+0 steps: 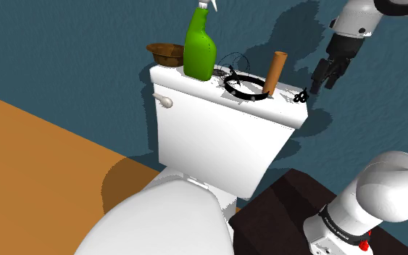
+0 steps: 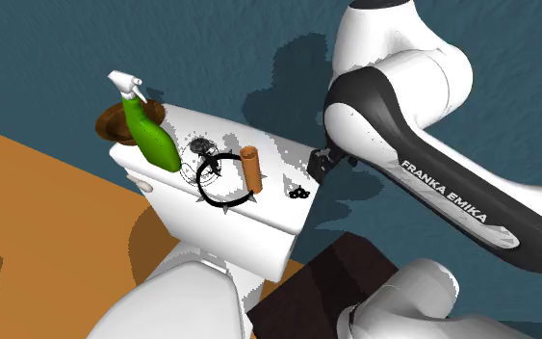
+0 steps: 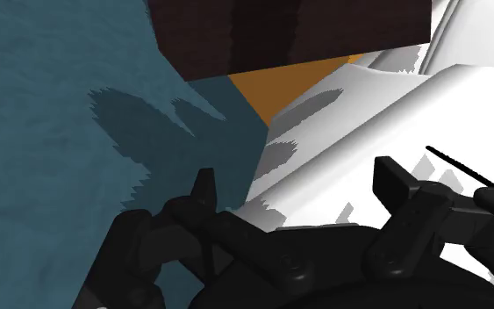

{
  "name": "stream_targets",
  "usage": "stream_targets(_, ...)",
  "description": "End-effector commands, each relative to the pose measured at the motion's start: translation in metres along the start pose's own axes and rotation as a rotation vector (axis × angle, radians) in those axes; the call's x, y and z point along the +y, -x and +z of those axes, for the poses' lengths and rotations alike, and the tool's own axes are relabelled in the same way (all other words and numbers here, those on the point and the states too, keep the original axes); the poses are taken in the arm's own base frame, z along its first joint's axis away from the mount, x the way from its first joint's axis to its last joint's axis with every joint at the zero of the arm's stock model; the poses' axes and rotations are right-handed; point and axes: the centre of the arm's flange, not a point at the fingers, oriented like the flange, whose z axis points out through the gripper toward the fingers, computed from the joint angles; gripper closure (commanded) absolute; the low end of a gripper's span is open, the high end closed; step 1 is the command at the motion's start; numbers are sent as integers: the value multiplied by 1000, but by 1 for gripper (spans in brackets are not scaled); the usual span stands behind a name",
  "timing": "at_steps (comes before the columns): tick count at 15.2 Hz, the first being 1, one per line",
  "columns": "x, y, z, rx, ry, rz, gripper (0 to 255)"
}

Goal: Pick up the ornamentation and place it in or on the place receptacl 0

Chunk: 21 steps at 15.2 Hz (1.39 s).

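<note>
I read a white toilet tank lid [image 1: 195,85] as the carrier. From the shoulder view's left it holds a brown bowl [image 1: 165,52], a green spray bottle [image 1: 199,51] just beside it, then a black spiked ring [image 1: 237,93] with a dark wiry tangle [image 1: 235,64] behind. A brown tube [image 1: 274,72] stands at the ring's far side, and a small black piece [image 1: 301,95] lies near the right end.

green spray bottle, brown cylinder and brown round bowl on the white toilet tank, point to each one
green spray bottle [image 1: 199,52], shoulder view, middle of its body
brown cylinder [image 1: 274,72], shoulder view, halfway up its side
brown round bowl [image 1: 164,53], shoulder view, its outer front wall
</note>
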Motion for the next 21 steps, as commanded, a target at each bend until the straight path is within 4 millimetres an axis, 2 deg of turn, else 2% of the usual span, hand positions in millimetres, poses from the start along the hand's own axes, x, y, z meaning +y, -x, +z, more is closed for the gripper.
stream_targets(1, 0, 0, 0, 0, 0, 0, 0)
stream_targets(5, -47, 61, -8, 303, -53, 268, 0)
stream_targets(9, -107, 108, -2, 601, -105, 532, 0)
stream_targets(16, -105, 87, 29, 601, -105, 532, 0)
stream_targets(21, -105, 85, 31, 601, -105, 532, 0)
